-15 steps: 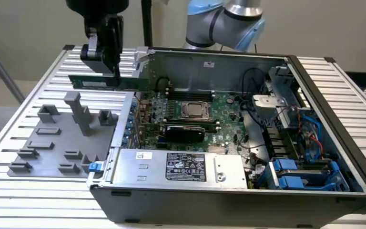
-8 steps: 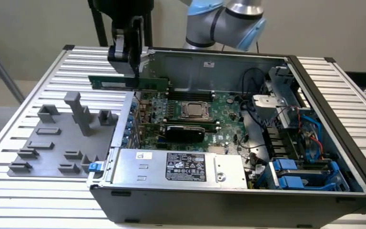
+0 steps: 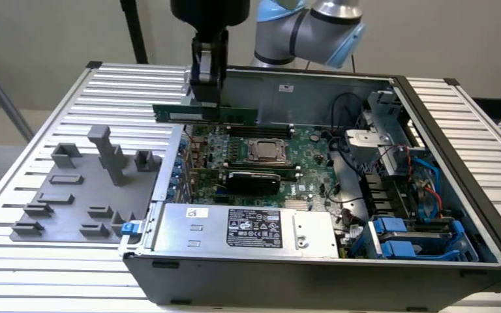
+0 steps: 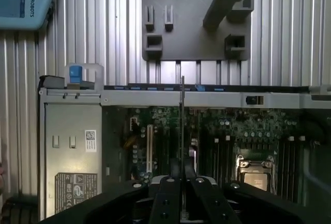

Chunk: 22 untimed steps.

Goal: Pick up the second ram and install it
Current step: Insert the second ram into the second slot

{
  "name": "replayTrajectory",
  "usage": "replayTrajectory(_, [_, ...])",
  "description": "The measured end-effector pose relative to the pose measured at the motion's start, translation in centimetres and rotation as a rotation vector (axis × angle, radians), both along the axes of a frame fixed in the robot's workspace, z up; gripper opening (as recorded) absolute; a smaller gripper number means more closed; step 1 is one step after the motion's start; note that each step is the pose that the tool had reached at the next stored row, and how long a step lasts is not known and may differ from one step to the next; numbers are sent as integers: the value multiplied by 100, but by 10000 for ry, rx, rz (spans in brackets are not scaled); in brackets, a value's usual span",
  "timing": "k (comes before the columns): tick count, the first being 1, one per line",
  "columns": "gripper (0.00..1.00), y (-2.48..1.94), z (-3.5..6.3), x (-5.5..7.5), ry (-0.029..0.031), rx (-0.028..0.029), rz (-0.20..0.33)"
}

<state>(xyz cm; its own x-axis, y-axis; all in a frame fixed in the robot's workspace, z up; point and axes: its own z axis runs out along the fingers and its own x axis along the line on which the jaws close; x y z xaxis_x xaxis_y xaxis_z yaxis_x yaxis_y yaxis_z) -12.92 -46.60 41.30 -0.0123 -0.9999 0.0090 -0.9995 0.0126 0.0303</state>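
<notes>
Exterior oblique from above, wrist overhead; both see motherboard (image 3: 310, 156).

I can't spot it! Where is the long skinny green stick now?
In the exterior view, the long, thin green ram stick hangs in the black gripper, above the green motherboard, toward that view's left.

The open computer case (image 3: 320, 282) lies on the slatted table (image 3: 42, 277). Inside the case, the motherboard (image 3: 312, 145) lies on the floor with the processor (image 3: 266, 150) near its middle. The power supply (image 3: 242, 228) sits along the case's near wall, and the drive bays (image 3: 407, 238) fill its near corner at the exterior view's right. Outside the case, just beside its wall at the exterior view's left, lies the fixture plate (image 3: 68, 195). Over the case's far corner on that side, the gripper (image 3: 205, 103) clamps the second ram (image 3: 233, 116) lengthwise above the motherboard (contact with the board cannot be told).
</notes>
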Motion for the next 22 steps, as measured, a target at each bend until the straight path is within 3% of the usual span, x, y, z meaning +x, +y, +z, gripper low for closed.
replayTrajectory(7, [0,119,-96,318,0,1,0])
replayTrajectory(15, [0,328,-241,582,0,1,0])
replayTrajectory(22, [0,541,-368,671,0,18,2])
